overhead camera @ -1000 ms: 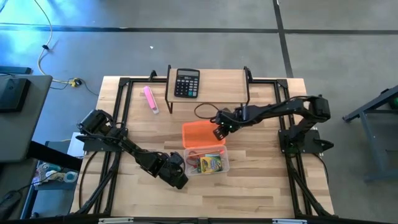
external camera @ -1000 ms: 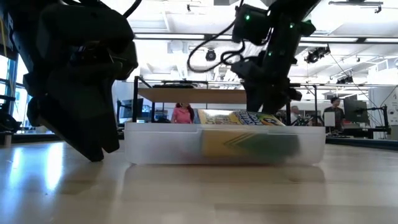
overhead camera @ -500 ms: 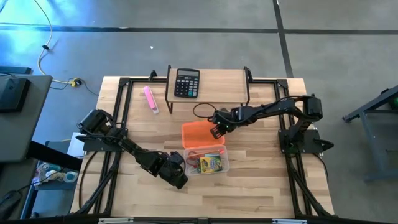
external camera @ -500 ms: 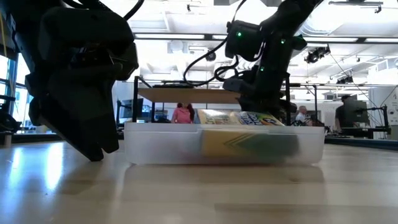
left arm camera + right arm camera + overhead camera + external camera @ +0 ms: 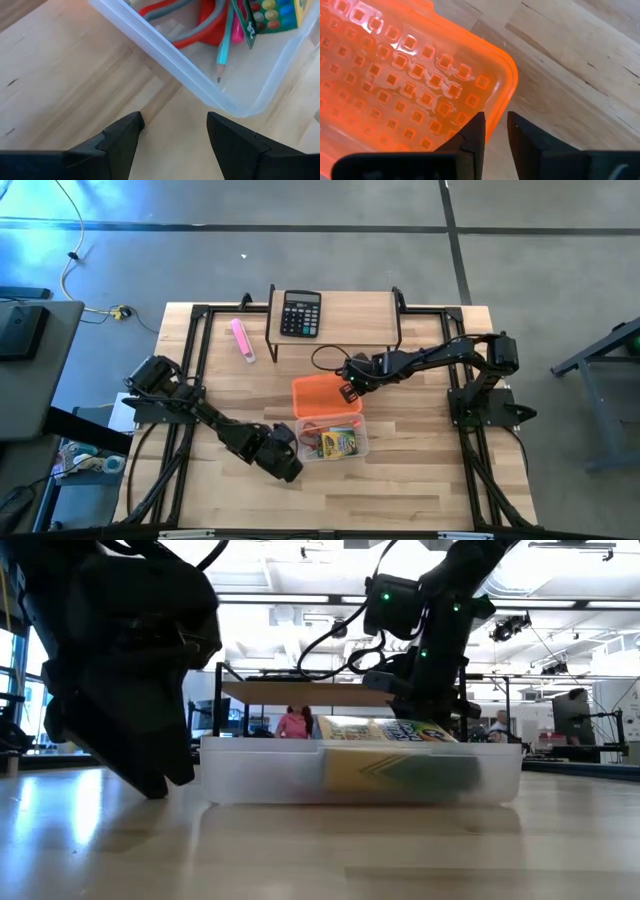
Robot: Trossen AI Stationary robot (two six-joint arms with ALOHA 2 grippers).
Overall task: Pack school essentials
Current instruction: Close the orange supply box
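A clear plastic box [image 5: 330, 442] stands on the table near the front. It holds a crayon pack [image 5: 340, 443], red-handled scissors [image 5: 200, 25] and a teal pencil [image 5: 223, 45]. An orange lid [image 5: 322, 395] lies flat on the wood just beyond the box. My right gripper [image 5: 347, 391] is down at the lid's far right corner and part open at its rim. My left gripper [image 5: 290, 465] stands open beside the box's near left corner [image 5: 240, 107], touching nothing. My right gripper is not yet pinching the orange lid's rim [image 5: 496, 117] close to its far right corner. One finger [image 5: 472, 135] stands over the lid's top face and the other [image 5: 522, 137] outside the edge. The fingers come steeply from above. The lid lies on the table.
A black calculator [image 5: 300, 313] sits on a wooden riser [image 5: 350, 308] at the back. A pink marker [image 5: 243, 340] lies to the riser's left. Black frame rails [image 5: 195, 350] run along the table's left and right sides. Bare wood shows to the box's right.
My right gripper has sunk toward the orange lid and shifted a little toward the table's left, ending at the lid's far right corner. The lid and the box have stayed where they were.
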